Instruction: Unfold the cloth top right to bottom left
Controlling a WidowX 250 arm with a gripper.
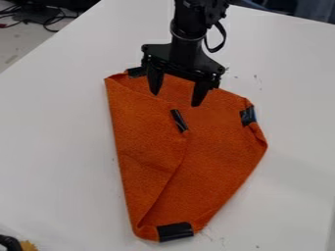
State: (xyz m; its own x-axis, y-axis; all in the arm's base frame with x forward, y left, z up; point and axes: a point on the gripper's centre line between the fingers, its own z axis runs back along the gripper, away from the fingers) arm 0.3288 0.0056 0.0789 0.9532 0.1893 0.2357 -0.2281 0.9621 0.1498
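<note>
The black gripper (177, 99) hangs over the upper part of the orange cloth (216, 142), its two fingers spread apart with nothing between them. A folded flap (147, 142) covers the cloth's left side, and its corner with a black tape strip (179, 120) lies near the middle, just below the gripper. More black tape marks the right corner (247, 115), the bottom corner (175, 231) and the top left corner (136, 72). Whether the fingertips touch the cloth I cannot tell.
The white table (59, 147) surrounds the cloth. A black and yellow object (27, 245) sits at the bottom left edge. Cables (49, 20) lie beyond the table's top left edge.
</note>
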